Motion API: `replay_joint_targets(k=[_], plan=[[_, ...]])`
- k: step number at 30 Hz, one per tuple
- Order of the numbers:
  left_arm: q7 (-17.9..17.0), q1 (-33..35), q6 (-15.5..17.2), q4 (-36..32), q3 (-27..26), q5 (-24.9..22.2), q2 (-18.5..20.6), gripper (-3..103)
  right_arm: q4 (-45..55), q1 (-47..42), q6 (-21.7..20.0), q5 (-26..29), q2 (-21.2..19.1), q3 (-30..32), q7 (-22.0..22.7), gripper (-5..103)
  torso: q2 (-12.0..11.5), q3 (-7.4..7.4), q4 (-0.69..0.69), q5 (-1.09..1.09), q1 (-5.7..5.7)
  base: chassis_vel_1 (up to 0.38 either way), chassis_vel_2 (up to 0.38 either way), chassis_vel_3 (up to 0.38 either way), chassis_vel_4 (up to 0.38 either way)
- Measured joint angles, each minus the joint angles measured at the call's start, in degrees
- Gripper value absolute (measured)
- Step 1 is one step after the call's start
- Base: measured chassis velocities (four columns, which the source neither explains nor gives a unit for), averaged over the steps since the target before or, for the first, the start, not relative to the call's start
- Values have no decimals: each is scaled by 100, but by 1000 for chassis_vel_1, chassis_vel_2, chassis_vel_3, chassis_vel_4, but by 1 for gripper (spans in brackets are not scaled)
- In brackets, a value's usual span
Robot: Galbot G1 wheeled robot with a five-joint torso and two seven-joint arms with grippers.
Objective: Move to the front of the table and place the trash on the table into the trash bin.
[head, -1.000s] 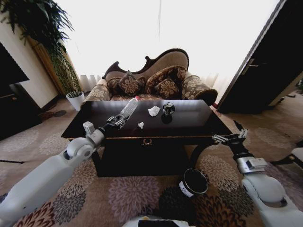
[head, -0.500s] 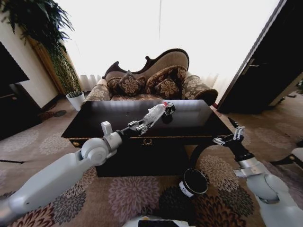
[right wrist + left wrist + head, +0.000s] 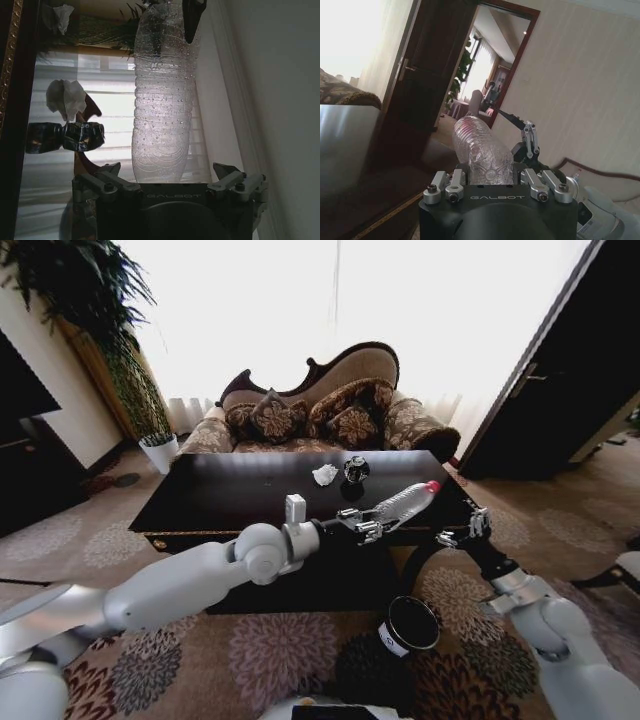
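My left gripper point(image 3: 360, 523) is shut on a clear plastic bottle point(image 3: 402, 504) with a red cap, a piece of the trash. It holds the bottle over the front right corner of the glossy black table point(image 3: 220, 502). In the left wrist view the bottle point(image 3: 482, 150) sticks out from between the fingers. My right gripper point(image 3: 465, 528) is open just past the cap, and in the right wrist view the bottle point(image 3: 162, 100) stands between its spread fingers point(image 3: 106, 183). A white paper wad point(image 3: 325, 475) and a small dark round piece point(image 3: 356, 470) lie on the tabletop. The black trash bin point(image 3: 410, 625) stands on the carpet below the corner.
An ornate sofa point(image 3: 320, 405) stands behind the table. A potted plant point(image 3: 158, 450) is at the far left and a dark door point(image 3: 560, 390) at the right. Patterned carpet point(image 3: 480, 600) surrounds the bin.
My left arm has swung the bottle from the table's left side across the front to its right corner. My right gripper has edged left toward the bottle.
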Motion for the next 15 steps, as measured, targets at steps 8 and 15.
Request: replay_joint_targets(k=[8, 15], plan=[[-33, -93, 1, 306, 298, 117, -517, 42, 56, -52, 37, 48, 36, -13, 5, 100, 0, 0, 0, 0, 0, 0, 0, 0, 0], [-40, -51, -4, 243, 315, 130, -466, 42, 41, -82, 82, 42, 68, -29, -7, 74, 0, -1, 1, -1, -1, 0, 0, 0, 0]])
